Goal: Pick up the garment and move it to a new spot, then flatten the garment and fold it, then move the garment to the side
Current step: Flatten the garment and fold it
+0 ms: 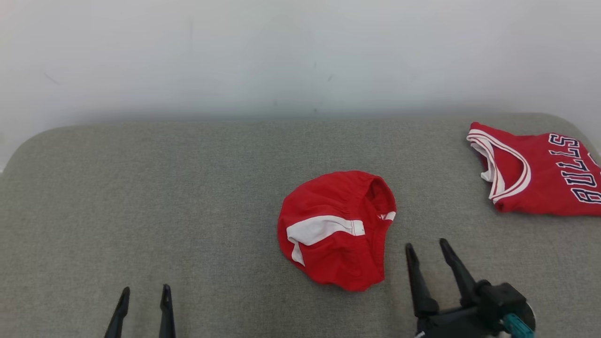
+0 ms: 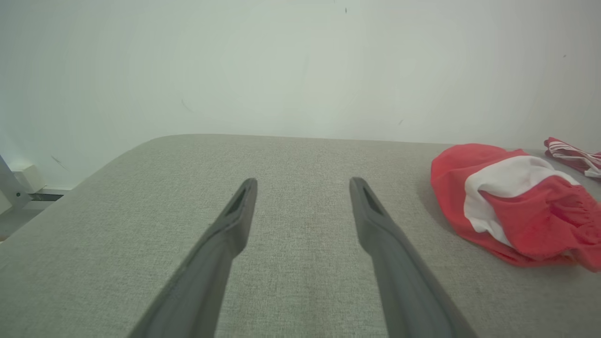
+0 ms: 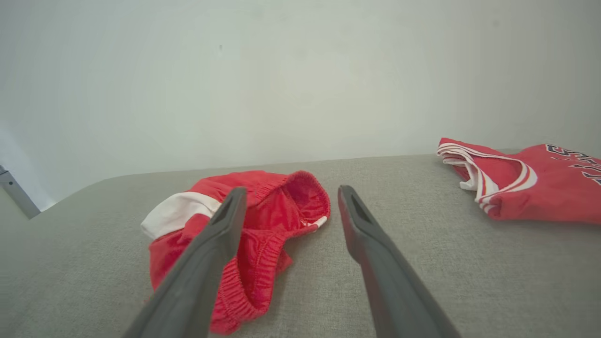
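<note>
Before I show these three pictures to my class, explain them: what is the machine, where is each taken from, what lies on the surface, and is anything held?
It is a wheeled robot with two arms. The wide picture comes from its head, looking down at a grey padded surface. The other two come from cameras on each wrist, looking along that arm's two dark fingers. Crumpled red shorts with a white stripe lie in the middle; a folded red jersey lies at the far right. The left end effector and right end effector both stand open, holding nothing.
</note>
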